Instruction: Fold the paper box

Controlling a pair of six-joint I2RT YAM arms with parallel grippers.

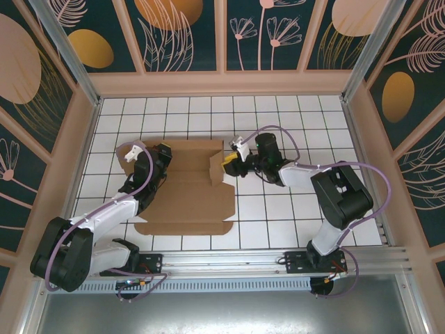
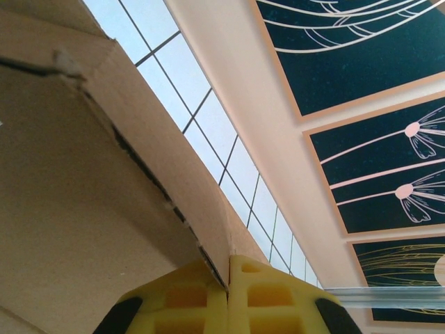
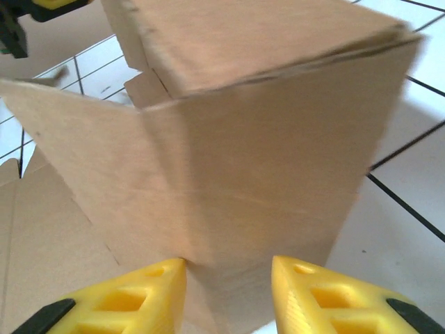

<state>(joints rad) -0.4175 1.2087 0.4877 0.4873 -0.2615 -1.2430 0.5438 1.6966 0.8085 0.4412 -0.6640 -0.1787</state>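
As left gripper point(image 2: 228, 270) pinches it, brown cardboard paper box point(image 1: 184, 205), flaps point(image 3: 243, 174) creased

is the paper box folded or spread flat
Partly folded: the paper box lies mostly flat, but flaps at one end stand raised by the right gripper.

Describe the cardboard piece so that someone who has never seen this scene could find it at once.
Start from the white tiled table with its black grid lines. Left of its centre lies the paper box, a wide sheet of plain brown cardboard with creases and some flaps partly raised. It is the one brown, unprinted thing on the white grid.
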